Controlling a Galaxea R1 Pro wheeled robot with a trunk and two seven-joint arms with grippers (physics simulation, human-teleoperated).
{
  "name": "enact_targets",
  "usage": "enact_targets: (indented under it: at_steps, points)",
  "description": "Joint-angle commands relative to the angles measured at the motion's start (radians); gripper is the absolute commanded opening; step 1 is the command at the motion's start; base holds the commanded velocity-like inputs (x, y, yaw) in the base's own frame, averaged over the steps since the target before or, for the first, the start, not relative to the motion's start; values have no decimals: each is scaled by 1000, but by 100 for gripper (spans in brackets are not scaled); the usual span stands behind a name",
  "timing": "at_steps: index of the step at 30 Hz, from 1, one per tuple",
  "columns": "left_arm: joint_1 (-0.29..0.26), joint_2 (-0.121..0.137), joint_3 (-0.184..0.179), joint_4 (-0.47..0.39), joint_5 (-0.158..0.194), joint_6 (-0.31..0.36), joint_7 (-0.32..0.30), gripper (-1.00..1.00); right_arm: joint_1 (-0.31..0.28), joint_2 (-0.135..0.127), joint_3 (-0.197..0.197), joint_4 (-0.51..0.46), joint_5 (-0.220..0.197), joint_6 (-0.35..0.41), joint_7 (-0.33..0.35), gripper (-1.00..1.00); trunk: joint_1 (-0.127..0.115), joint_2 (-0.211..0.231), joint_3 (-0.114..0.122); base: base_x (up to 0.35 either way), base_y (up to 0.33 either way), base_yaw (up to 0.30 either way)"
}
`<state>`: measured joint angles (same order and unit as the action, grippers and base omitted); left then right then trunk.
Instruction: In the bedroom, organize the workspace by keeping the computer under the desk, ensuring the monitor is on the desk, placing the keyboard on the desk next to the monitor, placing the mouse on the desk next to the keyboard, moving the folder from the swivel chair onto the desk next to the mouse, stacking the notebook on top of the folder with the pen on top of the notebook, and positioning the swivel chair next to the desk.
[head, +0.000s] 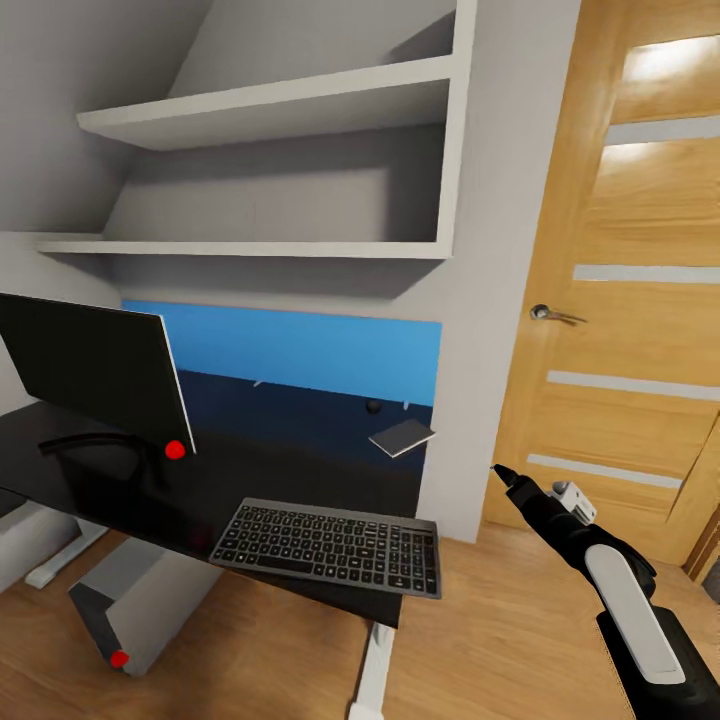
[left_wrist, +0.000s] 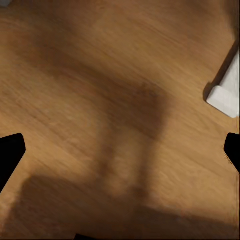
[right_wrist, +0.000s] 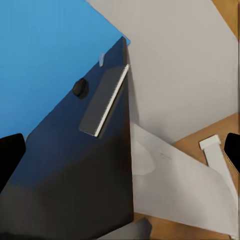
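Both arms carry nothing, jaws apart. The right gripper (head: 497, 470) hangs beside the surface (head: 300, 470), where monitor (head: 90, 365), keyboard (head: 330, 546), mouse (head: 374, 407) and notebook (head: 402, 436) sit; computer (head: 135, 600) underneath. Folder, pen and chair remain.

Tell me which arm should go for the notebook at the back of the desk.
Probably the right. The right gripper hangs open near the desk's right end, where the notebook lies; its wrist camera faces it. The left gripper points at floor.
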<state>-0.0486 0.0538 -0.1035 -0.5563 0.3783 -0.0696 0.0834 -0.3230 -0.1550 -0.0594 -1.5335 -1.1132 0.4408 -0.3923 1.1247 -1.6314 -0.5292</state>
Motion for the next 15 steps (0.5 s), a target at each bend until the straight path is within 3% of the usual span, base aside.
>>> enact_targets:
  at_steps: [1, 7, 15]
  points:
    - [0, 1, -8, -1, 8, -4, 9, 100, -1, 0, 0, -1, -9, 3, -6, 100, 0, -1, -1, 6, -346, 0]
    - [0, 0, -8, 0, 8, -4, 9, 100, -1, 0, 0, -2, -10, 2, -3, 100, 0, -1, -1, 1, -348, 70]
    - [0, 1, -7, 0, 8, -6, 9, 100, -1, 0, 0, -1, -10, 2, -2, 100, 0, -1, -1, 0, -348, 234]
